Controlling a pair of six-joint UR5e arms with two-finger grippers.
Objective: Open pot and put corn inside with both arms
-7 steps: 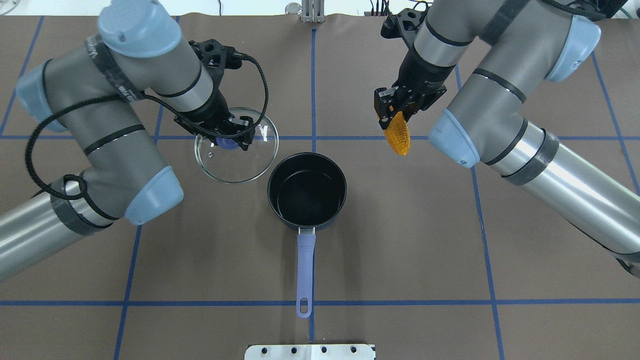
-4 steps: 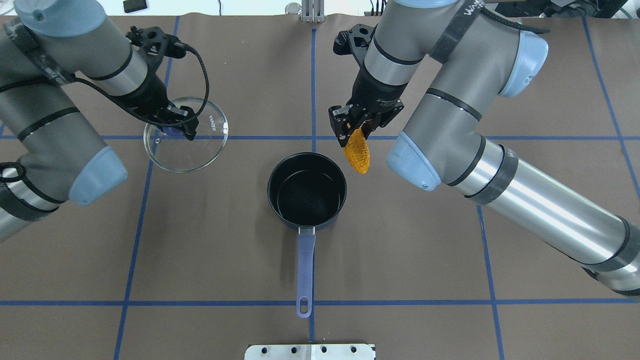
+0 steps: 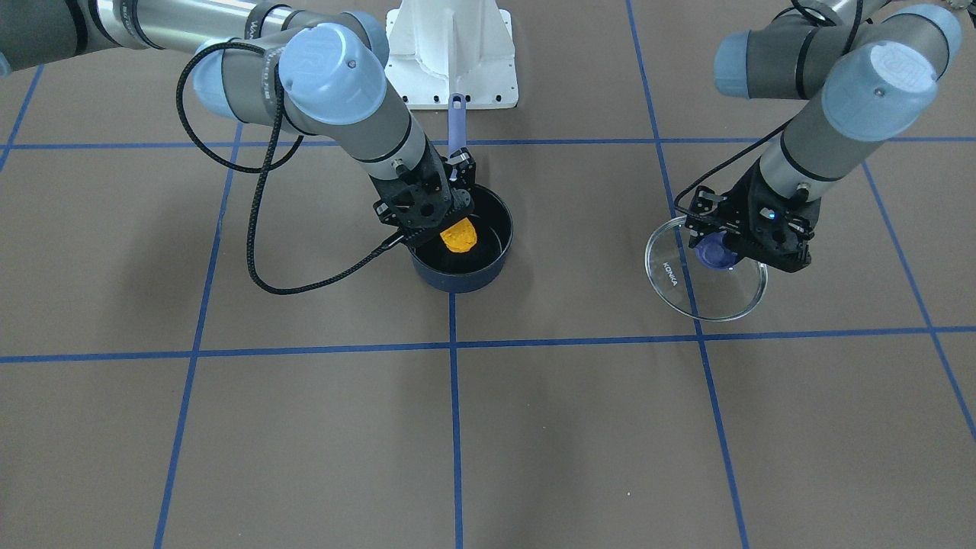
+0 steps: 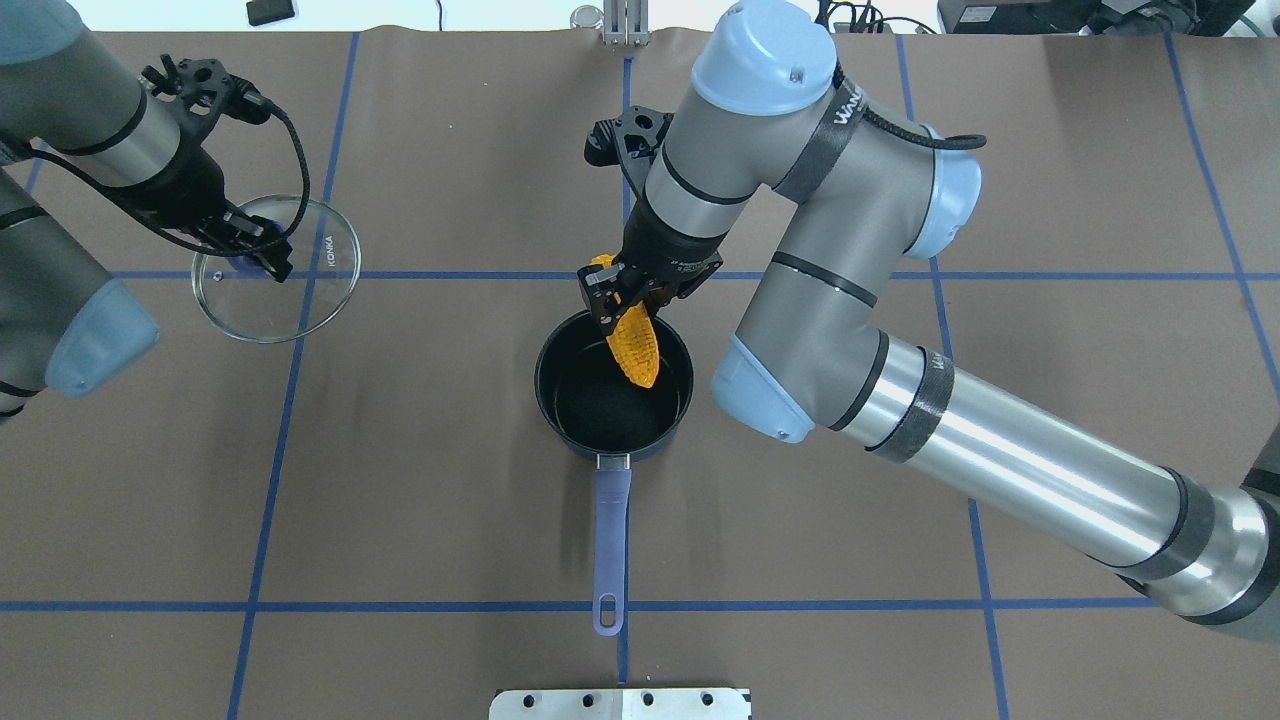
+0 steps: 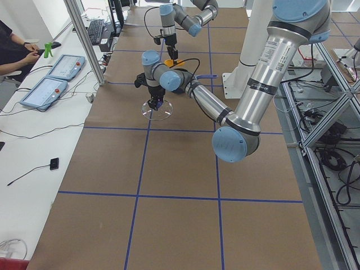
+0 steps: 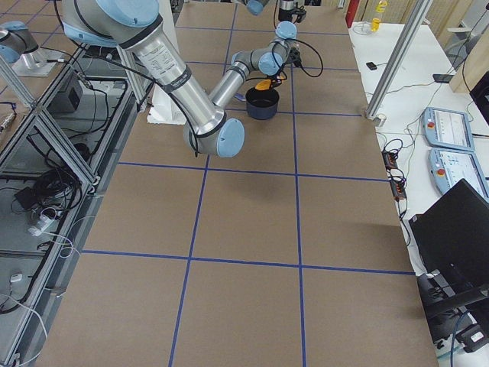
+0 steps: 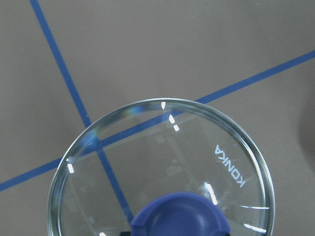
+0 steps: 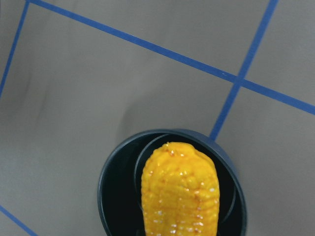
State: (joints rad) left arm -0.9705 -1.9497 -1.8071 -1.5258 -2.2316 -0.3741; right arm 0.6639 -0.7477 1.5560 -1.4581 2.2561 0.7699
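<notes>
The dark navy pot (image 4: 612,425) stands open at the table's middle, its periwinkle handle (image 4: 610,545) pointing toward the robot. My right gripper (image 4: 628,302) is shut on the yellow corn (image 4: 636,346) and holds it tip-down over the pot's far rim, above the black interior. The corn also shows in the front view (image 3: 458,235) and the right wrist view (image 8: 179,189), over the pot (image 8: 110,189). My left gripper (image 4: 250,250) is shut on the blue knob of the clear glass lid (image 4: 300,300), held far to the pot's left. The lid fills the lower part of the left wrist view (image 7: 157,167).
Blue tape lines (image 4: 450,275) cross the brown table cover. A white metal base plate (image 4: 620,703) sits at the near edge, just past the pot's handle. My right arm's forearm (image 4: 1000,470) stretches over the table's right half.
My right gripper has carried the corn leftward from the right side to above the pot. My left gripper has carried the lid further left, away from the pot.
</notes>
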